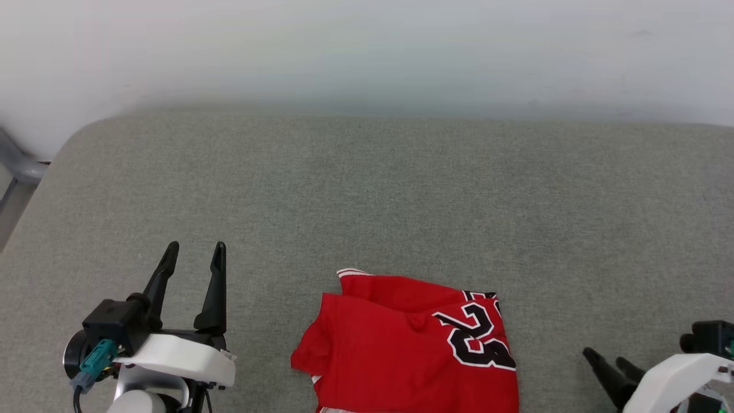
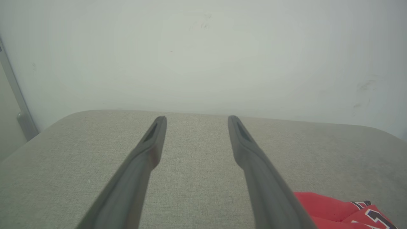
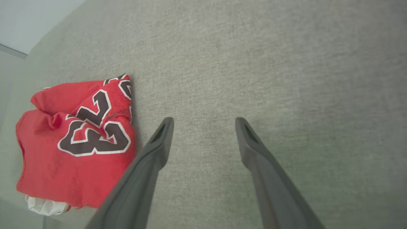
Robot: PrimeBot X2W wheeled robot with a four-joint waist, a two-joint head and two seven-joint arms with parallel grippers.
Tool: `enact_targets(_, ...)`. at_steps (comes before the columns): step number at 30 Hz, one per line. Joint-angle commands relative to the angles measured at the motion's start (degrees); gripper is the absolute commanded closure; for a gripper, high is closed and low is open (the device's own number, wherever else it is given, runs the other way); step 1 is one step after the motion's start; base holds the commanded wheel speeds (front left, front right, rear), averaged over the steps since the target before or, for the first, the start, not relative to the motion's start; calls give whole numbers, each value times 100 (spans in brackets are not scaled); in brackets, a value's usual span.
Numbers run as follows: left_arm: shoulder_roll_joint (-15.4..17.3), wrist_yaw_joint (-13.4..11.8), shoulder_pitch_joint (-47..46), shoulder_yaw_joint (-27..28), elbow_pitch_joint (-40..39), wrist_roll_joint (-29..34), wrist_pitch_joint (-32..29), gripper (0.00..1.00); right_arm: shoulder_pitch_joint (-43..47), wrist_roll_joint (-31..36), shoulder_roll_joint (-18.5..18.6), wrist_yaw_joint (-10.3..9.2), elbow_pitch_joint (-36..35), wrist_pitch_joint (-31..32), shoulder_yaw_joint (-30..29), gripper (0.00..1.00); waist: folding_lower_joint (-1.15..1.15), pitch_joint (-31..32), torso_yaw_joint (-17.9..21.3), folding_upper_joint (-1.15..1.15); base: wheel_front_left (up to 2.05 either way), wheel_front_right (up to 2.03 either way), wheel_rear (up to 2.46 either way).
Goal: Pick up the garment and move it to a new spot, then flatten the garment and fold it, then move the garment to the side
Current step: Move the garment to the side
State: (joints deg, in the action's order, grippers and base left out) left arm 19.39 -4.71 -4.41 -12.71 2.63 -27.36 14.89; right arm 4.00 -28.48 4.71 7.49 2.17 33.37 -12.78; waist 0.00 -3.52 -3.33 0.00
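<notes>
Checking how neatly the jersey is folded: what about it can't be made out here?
- Head view: the jersey runs off the bottom edge, so its near hem is cut off.
- Left wrist view: most of it lies past the lower right corner, partly behind a finger of the left claw.
- Right wrist view: the number is creased into a fold; layers underneath are hidden.

Bright, even, diffuse light (shadows faint), wrist views soft near bottom.

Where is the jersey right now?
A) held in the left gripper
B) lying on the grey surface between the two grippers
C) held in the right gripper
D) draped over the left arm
B: the jersey lies on the grey surface, apart from the open left gripper and open right gripper.
</notes>
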Motion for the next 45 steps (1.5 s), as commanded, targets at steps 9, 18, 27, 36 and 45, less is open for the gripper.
enact_targets(9,-54,94,-327,82,-202,105,38,0,-567,-982,-156,-1,563,814,649,0,0,-522,-360,0,0,0,0)
enact_targets(18,-181,219,-422,216,-160,149,34,0,-820,-1493,-201,-6,1339,1191,1131,0,0,-737,-508,0,0,0,0)
enact_targets(27,-279,325,-409,337,-49,276,35,0,-1147,-1411,-165,-5,1314,1059,1375,100,0,-693,-432,0,0,0,0)
enact_targets(36,-269,276,-177,333,-122,542,33,0,-971,-482,199,-2,864,855,1128,100,0,-379,5,0,0,0,0)
enact_targets(45,-253,329,-17,248,-404,535,0,0,-876,561,427,-2,538,1067,503,100,0,-458,988,0,0,0,0)
